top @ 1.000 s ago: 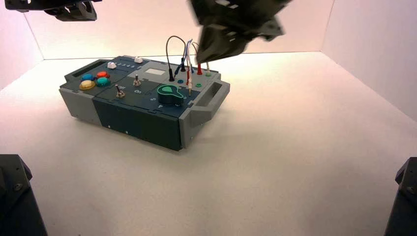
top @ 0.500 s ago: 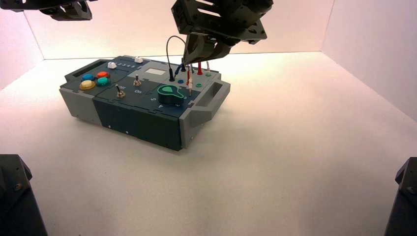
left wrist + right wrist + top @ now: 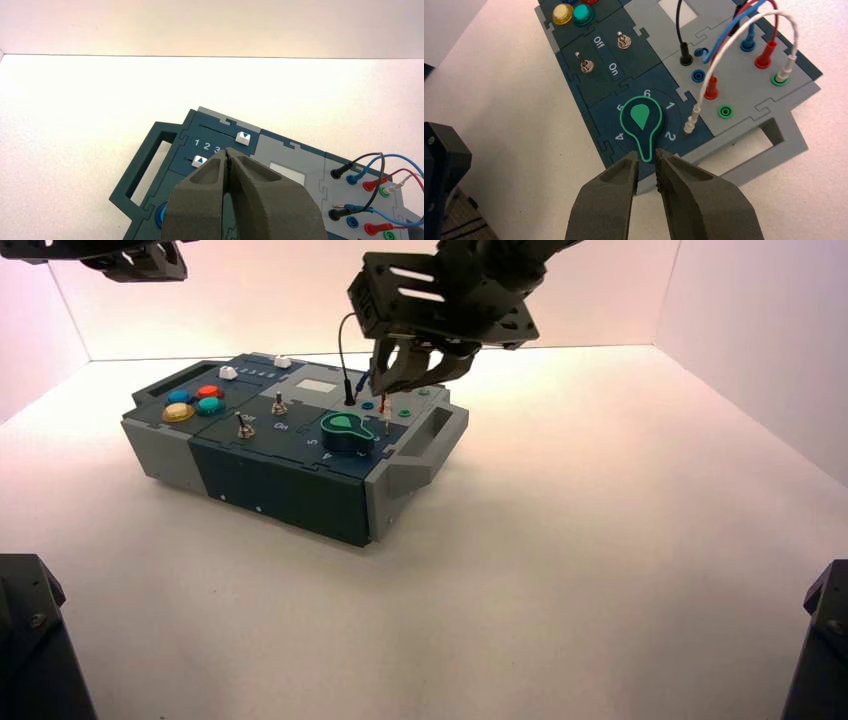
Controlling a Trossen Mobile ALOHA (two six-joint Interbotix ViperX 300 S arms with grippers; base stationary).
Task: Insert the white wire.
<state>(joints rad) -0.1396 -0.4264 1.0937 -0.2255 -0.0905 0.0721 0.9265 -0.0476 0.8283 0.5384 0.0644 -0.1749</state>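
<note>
Hovering above the box (image 3: 300,455), the right gripper (image 3: 648,159) is slightly parted, empty. Just beyond it dangles the white wire (image 3: 744,42), one plug loose. Left gripper (image 3: 228,156) clenched.

Four round coloured push buttons (image 3: 195,403), two small metal toggle switches (image 3: 585,65) and two white slider caps (image 3: 243,138) dot the dark blue-and-grey box (image 3: 290,490). It carries one green teardrop knob (image 3: 642,120). Four looped leads are counted: black lead (image 3: 679,25), blue lead (image 3: 400,156), red lead (image 3: 400,172), white wire (image 3: 769,12).

Counter (image 3: 600,570): pale white surface, walled at rear and both sides. Lying directly on it: one box (image 3: 290,480), grey and dark blue, sitting turned at an angle, left of centre.
</note>
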